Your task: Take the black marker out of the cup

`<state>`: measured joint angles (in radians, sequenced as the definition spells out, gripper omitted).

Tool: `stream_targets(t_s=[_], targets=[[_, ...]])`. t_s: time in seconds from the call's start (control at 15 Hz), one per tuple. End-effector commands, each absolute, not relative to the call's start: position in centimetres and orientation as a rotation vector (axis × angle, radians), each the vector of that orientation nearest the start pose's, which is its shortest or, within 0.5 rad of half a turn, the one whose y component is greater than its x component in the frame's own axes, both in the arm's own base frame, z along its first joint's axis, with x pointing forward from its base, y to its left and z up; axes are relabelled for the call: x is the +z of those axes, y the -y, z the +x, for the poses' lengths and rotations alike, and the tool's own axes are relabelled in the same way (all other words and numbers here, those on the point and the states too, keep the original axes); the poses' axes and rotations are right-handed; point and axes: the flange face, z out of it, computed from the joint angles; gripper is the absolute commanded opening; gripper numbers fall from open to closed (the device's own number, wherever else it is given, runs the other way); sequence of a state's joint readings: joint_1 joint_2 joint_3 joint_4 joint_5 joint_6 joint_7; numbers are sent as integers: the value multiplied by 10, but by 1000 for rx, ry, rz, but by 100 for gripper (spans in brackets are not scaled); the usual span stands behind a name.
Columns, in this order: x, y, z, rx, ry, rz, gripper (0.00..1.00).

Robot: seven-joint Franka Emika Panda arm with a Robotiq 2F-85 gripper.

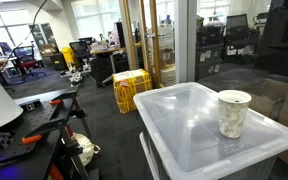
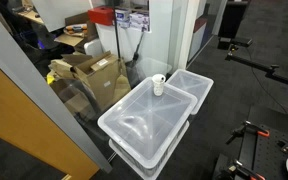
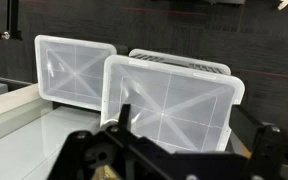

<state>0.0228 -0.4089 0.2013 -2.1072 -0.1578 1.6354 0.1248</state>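
The cup is white with a mottled grey pattern and stands upright on the translucent bin lid. It also shows small in an exterior view, near the lid's far edge. The black marker does not show in any view. My gripper appears in the wrist view, with its two dark fingers spread wide apart and nothing between them. It faces translucent bin lids. The cup is partly in the wrist view. The arm's white base is partly in both exterior views, at the edge.
A second translucent bin sits beside the first. Yellow crates stand on the floor behind. Cardboard boxes and a glass partition lie to one side. Dark equipment sits at the near edge.
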Motion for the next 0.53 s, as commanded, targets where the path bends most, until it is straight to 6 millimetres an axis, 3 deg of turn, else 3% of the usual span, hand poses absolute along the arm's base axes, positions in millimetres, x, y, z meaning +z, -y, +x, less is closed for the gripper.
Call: stream_targets(t_s=[0.0, 0.47], targets=[[576, -91, 415, 53, 162, -3382, 100], [575, -89, 416, 25, 194, -3394, 100]])
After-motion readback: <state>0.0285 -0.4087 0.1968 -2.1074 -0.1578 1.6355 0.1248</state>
